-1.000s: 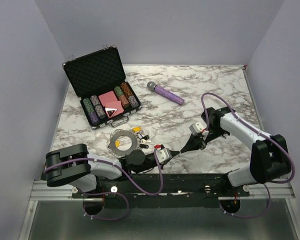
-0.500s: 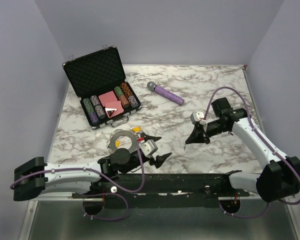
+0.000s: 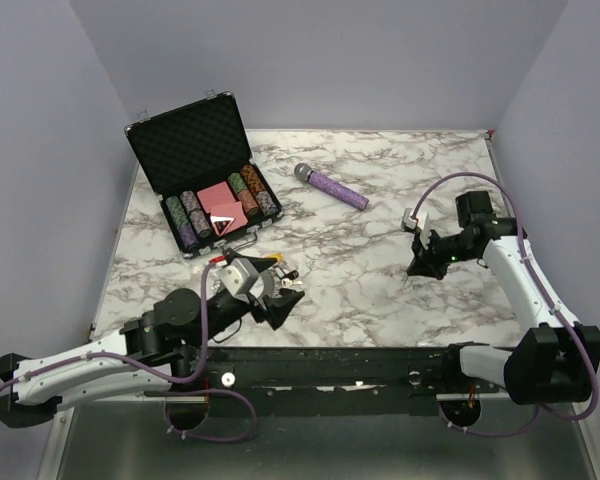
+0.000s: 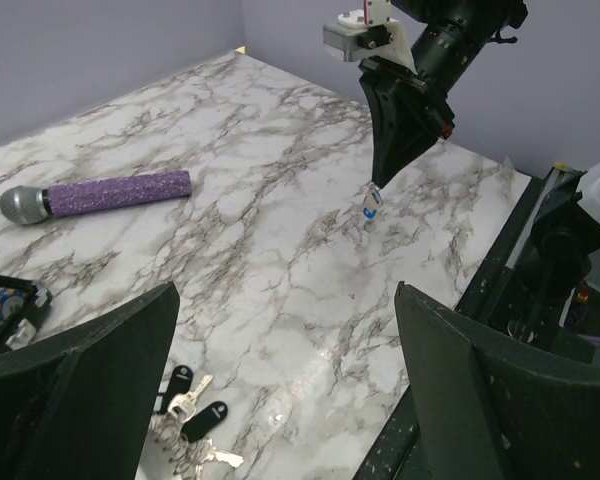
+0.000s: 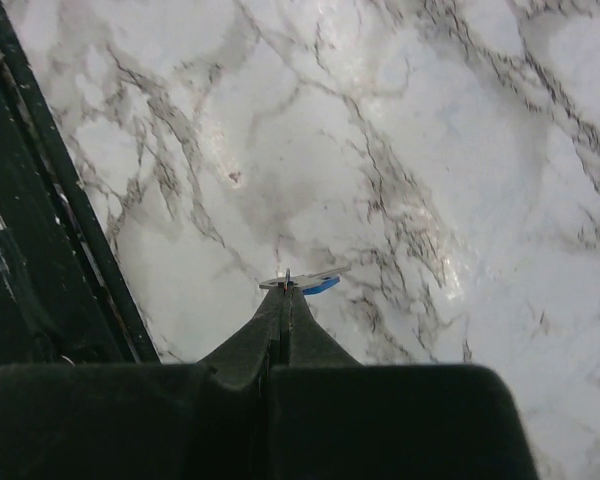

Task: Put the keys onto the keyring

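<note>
**Item 1. Right gripper** (image 5: 287,292): jaws closed tight, pinching a blue-capped key (image 5: 306,284) at the very tips. The key lies crosswise to the fingers, with the metal out to one side and the blue cap to the other. It hangs above bare marble table (image 3: 360,290) on the right side, well apart from the other keys.

**Item 2. Left gripper** (image 3: 270,297): jaws spread wide, holding nothing. It sits high over the cluster at the near-left of the table.

**Item 3. Keyring** (image 4: 177,450): mostly hidden under the left gripper in the top view. Only a silvery sliver shows at the bottom of the left wrist view.

**Item 4. Loose keys** (image 4: 206,416): black-capped, lying just beside the ring.

**Item 5. Bystanders**: purple microphone (image 3: 330,186) and open chip case (image 3: 205,190), both far back.

**Handling note (judgement)**: the step appears to be carrying the held key away from the ring.
- The left jaws should close on a bare stretch of rim, clear of the loose keys, and tilt the ring up to present it.
- The tip pinch is slim, so the key may pivot.
- When threading later, approach slowly, and line up the cap's hole before pushing.
</note>
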### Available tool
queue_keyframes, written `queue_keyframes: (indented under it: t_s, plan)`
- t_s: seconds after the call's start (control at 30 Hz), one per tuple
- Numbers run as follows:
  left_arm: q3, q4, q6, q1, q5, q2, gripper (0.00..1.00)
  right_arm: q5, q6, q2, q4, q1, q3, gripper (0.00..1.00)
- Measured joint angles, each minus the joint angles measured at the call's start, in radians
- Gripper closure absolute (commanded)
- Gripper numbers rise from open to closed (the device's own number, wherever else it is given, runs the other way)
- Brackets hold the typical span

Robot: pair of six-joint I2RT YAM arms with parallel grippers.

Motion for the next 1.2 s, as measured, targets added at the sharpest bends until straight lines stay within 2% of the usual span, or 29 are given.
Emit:
queue_keyframes:
  t_s: [0.17, 0.37, 0.67, 1.2]
  plan:
    - [0.103, -0.217, 0.020, 0.000, -0.034, -0.103, 0.03, 0.156, 0.006, 0.020, -0.032, -0.051, 0.011, 1.00]
    - [0.112, -0.411, 0.047, 0.000, -0.052, -0.175, 0.03, 0.306, 0.044, 0.096, -0.018, -0.079, 0.031, 1.00]
    - [0.065, -0.507, 0.085, 0.000, -0.079, -0.259, 0.03, 0.350, 0.156, 0.283, 0.090, -0.058, 0.085, 1.00]
    - [0.063, -0.523, 0.093, 0.000, -0.087, -0.297, 0.03, 0.374, 0.283, 0.463, 0.261, 0.105, 0.162, 1.00]
